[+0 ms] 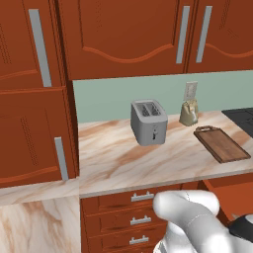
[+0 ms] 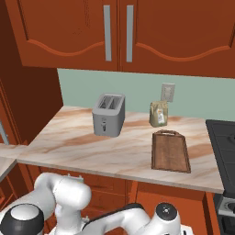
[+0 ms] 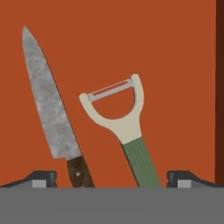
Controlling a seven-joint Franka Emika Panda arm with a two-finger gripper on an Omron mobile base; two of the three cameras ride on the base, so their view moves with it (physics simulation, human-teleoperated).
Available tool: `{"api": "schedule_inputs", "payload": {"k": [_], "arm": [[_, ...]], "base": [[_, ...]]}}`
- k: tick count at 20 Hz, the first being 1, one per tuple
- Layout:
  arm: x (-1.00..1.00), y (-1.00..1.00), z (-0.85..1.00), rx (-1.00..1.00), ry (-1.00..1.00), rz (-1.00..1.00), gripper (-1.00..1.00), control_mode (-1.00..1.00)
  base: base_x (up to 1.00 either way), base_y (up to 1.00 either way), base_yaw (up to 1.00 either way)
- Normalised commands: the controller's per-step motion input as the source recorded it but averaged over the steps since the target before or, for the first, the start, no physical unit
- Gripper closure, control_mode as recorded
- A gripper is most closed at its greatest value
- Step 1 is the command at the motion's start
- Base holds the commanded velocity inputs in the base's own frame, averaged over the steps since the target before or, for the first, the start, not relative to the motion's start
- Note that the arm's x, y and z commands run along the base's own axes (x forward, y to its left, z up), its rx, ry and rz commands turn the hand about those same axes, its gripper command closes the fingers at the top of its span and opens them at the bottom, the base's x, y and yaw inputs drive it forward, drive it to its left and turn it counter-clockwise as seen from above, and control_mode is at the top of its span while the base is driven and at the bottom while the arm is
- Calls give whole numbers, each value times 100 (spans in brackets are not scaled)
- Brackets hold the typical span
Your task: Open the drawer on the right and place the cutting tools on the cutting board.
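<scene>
Inside the drawer (image 3: pixel 175 52), the knife (image 3: pixel 50 105) at left of frame and the green-handled peeler (image 3: pixel 124 127) at centre lie side by side, apart, between the wide-spread tips of the empty gripper (image 3: pixel 111 178), apparently lined up for a pick; the cutting board (image 2: pixel 170 151) waits bare at the counter's right.

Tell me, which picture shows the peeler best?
The hand view. The peeler lies there in view but for the lower end of its handle, green handle and whitish head, beside the knife on the drawer floor. The two base views look at the counter instead, so they tell nothing about the peeler.
</scene>
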Motion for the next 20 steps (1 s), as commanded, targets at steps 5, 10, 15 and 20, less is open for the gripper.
{"api": "schedule_inputs", "payload": {"k": [5,10,15,20], "arm": [[6,-27,-24,0,0,0,-100,-100],[4,-29,-25,0,0,0,-100,-100],[3,-23,-28,0,1,0,-100,-100],[0,-15,-33,-2,4,0,-100,-100]], "base": [[0,0,0],[0,0,0],[0,0,0],[0,0,0]]}}
